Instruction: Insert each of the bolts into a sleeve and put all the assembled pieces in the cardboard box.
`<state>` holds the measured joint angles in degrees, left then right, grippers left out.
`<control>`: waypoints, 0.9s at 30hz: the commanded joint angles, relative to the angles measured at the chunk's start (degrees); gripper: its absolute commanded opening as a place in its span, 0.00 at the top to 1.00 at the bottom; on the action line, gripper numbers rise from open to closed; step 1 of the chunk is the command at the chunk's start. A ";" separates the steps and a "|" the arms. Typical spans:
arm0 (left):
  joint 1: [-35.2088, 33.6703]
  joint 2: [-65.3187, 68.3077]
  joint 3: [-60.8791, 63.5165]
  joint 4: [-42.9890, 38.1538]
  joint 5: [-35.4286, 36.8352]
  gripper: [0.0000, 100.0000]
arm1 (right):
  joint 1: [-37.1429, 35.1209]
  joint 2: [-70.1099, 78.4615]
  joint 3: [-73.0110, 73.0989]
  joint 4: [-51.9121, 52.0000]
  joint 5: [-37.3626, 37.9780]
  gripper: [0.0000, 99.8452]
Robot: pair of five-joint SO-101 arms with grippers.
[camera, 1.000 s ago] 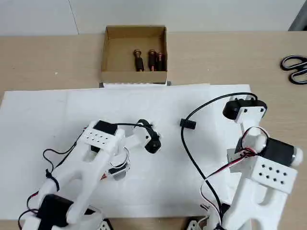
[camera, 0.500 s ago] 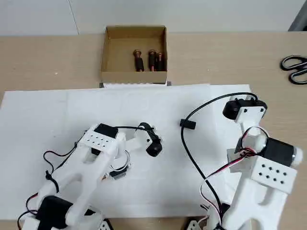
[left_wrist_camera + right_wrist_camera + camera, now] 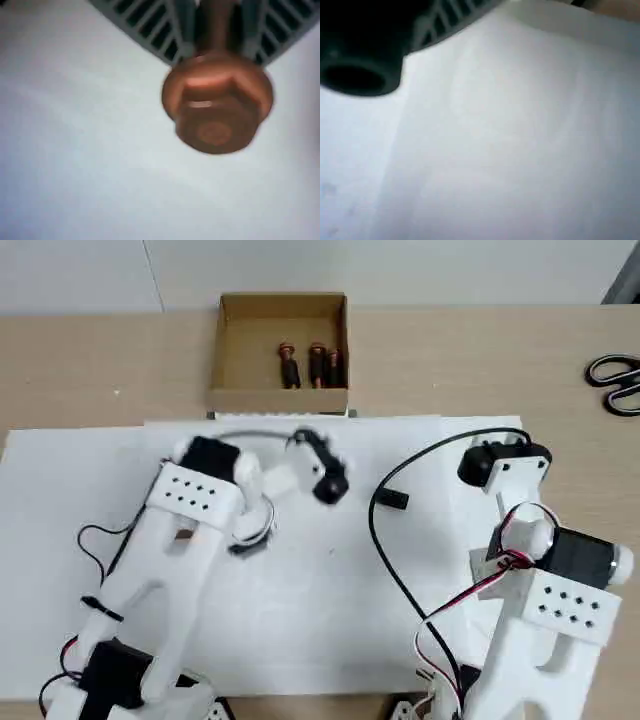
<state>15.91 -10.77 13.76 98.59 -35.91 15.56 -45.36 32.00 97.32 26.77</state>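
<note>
Left arm (image 3: 190, 515) moved toward cardboard box (image 3: 232, 350); bolt (image 3: 216, 107) between fingers (image 3: 145, 22)

Count, this moment.

Box (image 3: 245, 355): 1.
Assembled pieces (image 3: 316, 366) lying in it: 3.
Loose bolts (image 3: 217, 107): 2, copper-coloured, one seen from my left wrist.
Loose sleeves (image 3: 360, 65): 2, black, one seen from my right wrist.
Bolts in all: 5. Sleeves in all: 5.
Scissors (image 3: 615, 380): 1 pair.
Paper sheet (image 3: 330, 610): 1.
My arms: 2, left arm (image 3: 180, 530) and right arm (image 3: 550, 610).
</note>
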 commanded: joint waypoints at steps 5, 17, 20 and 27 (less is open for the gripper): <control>-0.35 -0.79 -7.60 1.85 6.33 0.99 | -5.85 -1.36 -4.13 2.24 0.09 1.00; -3.60 -0.79 -28.79 1.85 25.05 0.99 | -17.27 -1.36 -15.56 2.07 -8.88 1.00; -3.78 -0.88 -35.82 1.85 26.29 0.99 | -19.65 -1.36 -19.25 2.15 -8.88 1.00; -3.43 -11.25 -45.41 -0.09 34.99 0.99 | -25.19 -9.27 -21.01 1.54 -9.05 1.00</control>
<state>12.57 -16.13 -28.09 99.56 -4.97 -7.21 -50.20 13.63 98.81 18.42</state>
